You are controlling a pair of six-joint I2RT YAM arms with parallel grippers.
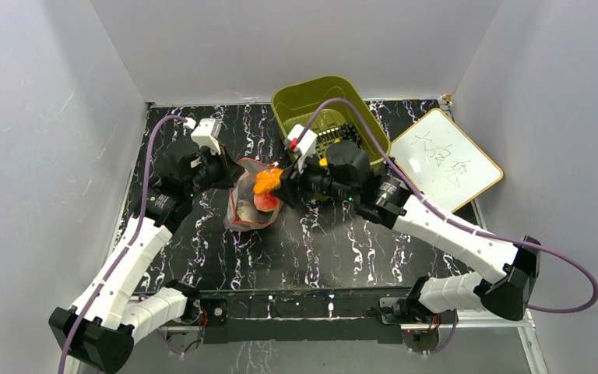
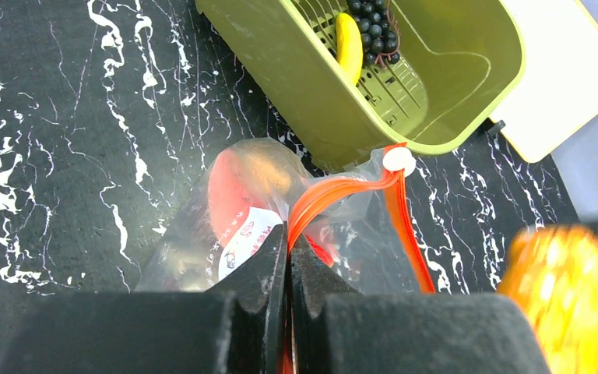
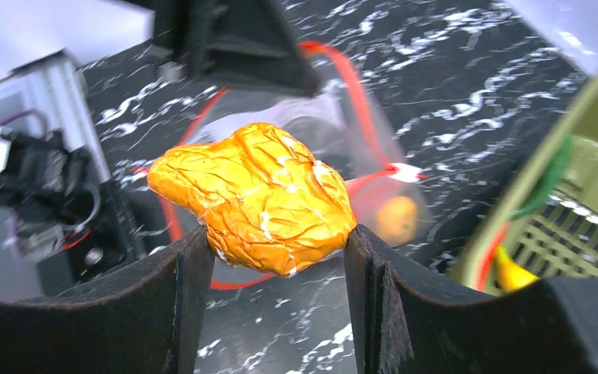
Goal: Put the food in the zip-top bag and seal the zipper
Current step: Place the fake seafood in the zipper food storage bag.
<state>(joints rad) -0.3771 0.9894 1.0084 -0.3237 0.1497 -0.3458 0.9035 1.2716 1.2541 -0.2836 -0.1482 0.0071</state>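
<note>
Tight at the zip-top bag (image 1: pixel 253 209): the left gripper (image 1: pixel 232 174) pinches the zipper (image 2: pixel 342 187) on its left, and the right gripper (image 1: pixel 276 184) holds the orange crinkly food (image 3: pixel 257 195) over the mouth from the right. The green basket (image 1: pixel 335 87) blocks behind-right, with the whiteboard (image 1: pixel 445 160) beyond. On the bag's near side lies bare table (image 1: pixel 319 249), open to pass.

Left arm (image 1: pixel 128 261) and right arm (image 1: pixel 455 234) wear white shells, black joints, purple cables (image 1: pixel 146 167).

A robotics lab test cell: plain pale panel walls (image 1: pixel 47 117) box in a black marble-patterned tabletop (image 1: pixel 319 249), the left arm (image 1: pixel 124 265) and right arm (image 1: pixel 452 234) are bolted to a base frame (image 1: pixel 296 308) with purple cables (image 1: pixel 148 164) trailing, a hand-lettered whiteboard (image 1: pixel 445 160) leans against a wall, and a toy banana (image 2: pixel 349 47) sits in a green basket (image 1: pixel 300 97)
</note>
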